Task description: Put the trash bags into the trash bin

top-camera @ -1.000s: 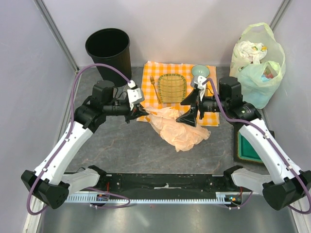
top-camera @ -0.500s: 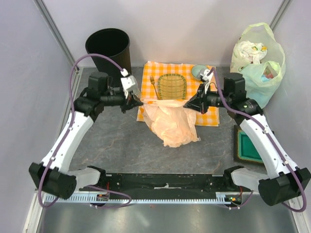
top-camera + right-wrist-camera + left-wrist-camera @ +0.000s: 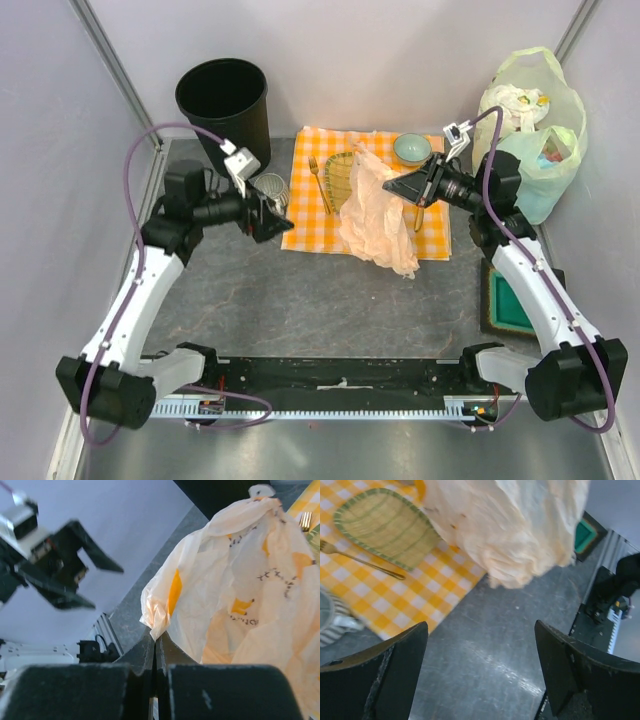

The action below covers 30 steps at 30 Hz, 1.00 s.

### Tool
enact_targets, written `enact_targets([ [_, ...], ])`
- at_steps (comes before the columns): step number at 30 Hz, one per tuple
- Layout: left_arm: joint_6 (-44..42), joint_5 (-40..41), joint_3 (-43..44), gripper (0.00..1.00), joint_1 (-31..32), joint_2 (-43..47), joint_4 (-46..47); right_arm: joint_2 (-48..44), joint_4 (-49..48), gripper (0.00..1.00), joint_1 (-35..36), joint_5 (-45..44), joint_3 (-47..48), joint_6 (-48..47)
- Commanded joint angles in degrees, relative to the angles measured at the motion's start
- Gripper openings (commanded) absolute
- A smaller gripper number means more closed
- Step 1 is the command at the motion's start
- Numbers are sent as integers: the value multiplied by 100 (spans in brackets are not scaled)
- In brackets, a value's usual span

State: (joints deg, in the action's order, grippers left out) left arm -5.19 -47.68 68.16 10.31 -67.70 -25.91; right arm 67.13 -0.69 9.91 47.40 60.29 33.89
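The pale peach trash bag (image 3: 375, 215) hangs crumpled over the checked cloth, and my right gripper (image 3: 397, 188) is shut on a pinch of its upper edge. In the right wrist view the jaws (image 3: 157, 639) meet on a fold of the bag (image 3: 240, 595). My left gripper (image 3: 276, 214) stands open to the bag's left, apart from it. In the left wrist view its wide-spread fingers (image 3: 395, 670) hold nothing, with the bag (image 3: 510, 525) ahead. The black trash bin (image 3: 225, 100) stands at the back left, its dark lower side showing in the right wrist view.
An orange checked cloth (image 3: 310, 225) carries a woven plate (image 3: 340, 175), a fork (image 3: 318, 185) and a small bowl (image 3: 412, 148). A grey mug (image 3: 270, 190) sits by the left gripper. A full pale green bag (image 3: 535, 150) stands at the back right, a green tray (image 3: 510, 305) at the right edge.
My right gripper shut on the bag and raised it towards the back right. My left gripper let go, opened and drew back to the left.
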Motion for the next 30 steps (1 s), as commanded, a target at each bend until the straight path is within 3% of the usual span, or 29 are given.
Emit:
enact_targets([
  [1,949,214,-909,94,735,530,736,28,-1460,0,11,-82,-62,1321],
  [6,1458,409,-1042,95,1026,30,1456,28,-1487,0,46,200,44,1357],
  [19,3489,-548,-1305,97,1492,-1095,3337,-139,-1399,0,441,209,343,1427],
  [21,3700,-786,-1340,79,1553,-1201,3566,-130,-1294,0,441,174,413,1349],
  [22,3727,-813,-1340,56,1553,-1245,3567,-130,-1198,0,407,165,457,1287],
  [24,3465,-769,-1297,35,1414,-1175,3209,-139,-926,0,293,226,527,1173],
  [25,3368,-769,-1297,4,1300,-1027,3058,-165,-811,0,48,270,527,1051],
  [27,3053,-883,-1340,2,826,-816,2629,-209,-121,0,-286,322,571,691],
  [30,2080,-1041,-1332,2,114,-280,1560,-210,1188,0,-1121,210,615,-766],
])
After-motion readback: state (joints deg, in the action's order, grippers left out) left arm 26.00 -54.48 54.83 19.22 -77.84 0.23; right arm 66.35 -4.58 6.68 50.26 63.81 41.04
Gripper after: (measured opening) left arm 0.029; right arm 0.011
